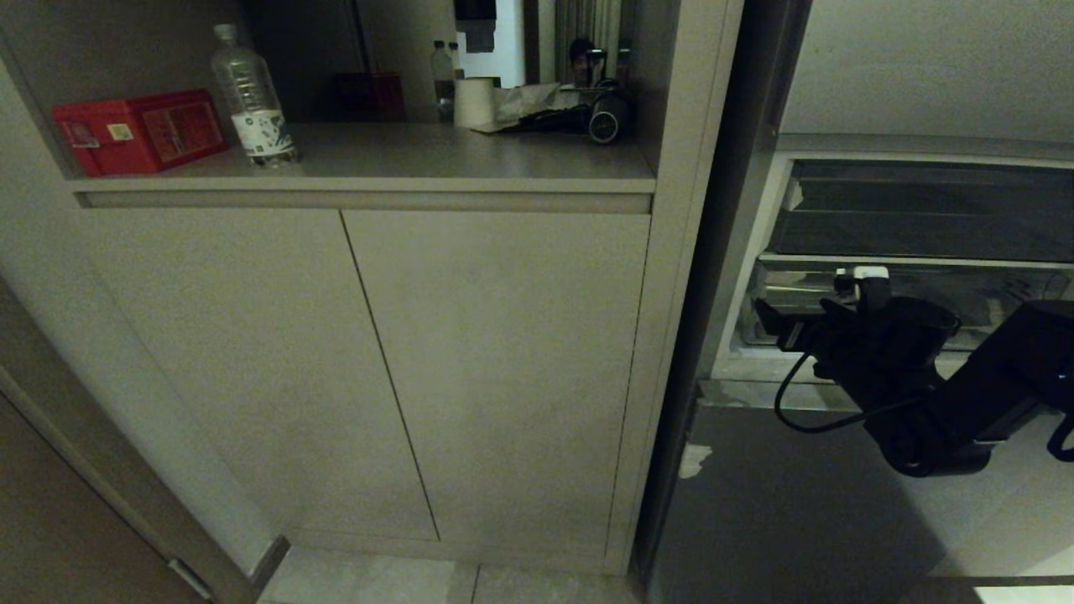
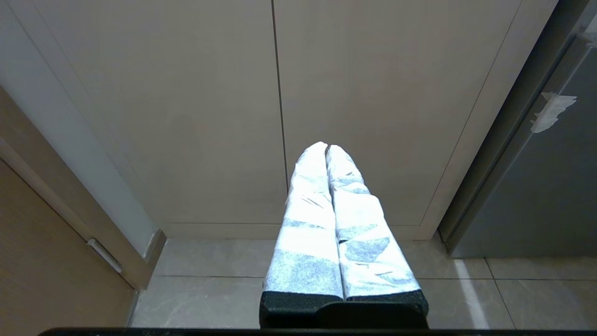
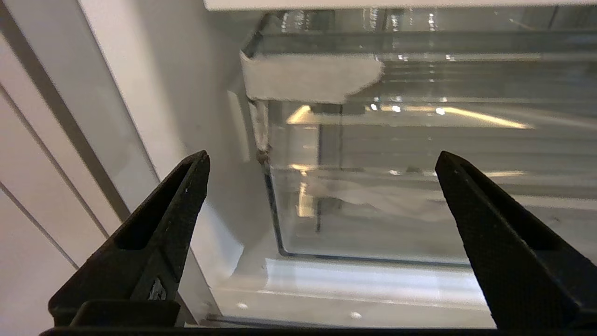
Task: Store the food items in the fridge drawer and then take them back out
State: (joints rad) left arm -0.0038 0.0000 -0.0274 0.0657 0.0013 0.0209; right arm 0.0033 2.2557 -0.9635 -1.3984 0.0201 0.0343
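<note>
1. The beige cabinet (image 1: 377,361) fills most of my head view: flat, matte double doors with one thin vertical seam between them, under an open shelf.
2. The fridge (image 1: 839,486) stands to its right; its lower grey door panel is smooth steel with a scrap of white tape near the left edge.
3. The fridge drawer (image 3: 396,186) sits in the open fridge compartment, right of the cabinet. It is a wide, shallow bin of clear, glossy plastic; its long axis runs side to side across the fridge and its front wall faces me. A white tape scrap (image 3: 310,77) covers its upper front corner. No food shows inside the part I can see.
4. My right gripper (image 3: 322,163) hangs just in front of that drawer corner, its black wedge-shaped fingers spread wide with nothing between them.
5. My left gripper (image 2: 326,148) points at the cabinet doors, low near the tiled floor, its white-wrapped fingers (image 2: 308,224) pressed together and empty.
6. On the shelf stand a red box (image 1: 138,132) and a clear ribbed water bottle (image 1: 252,96), upright.
</note>
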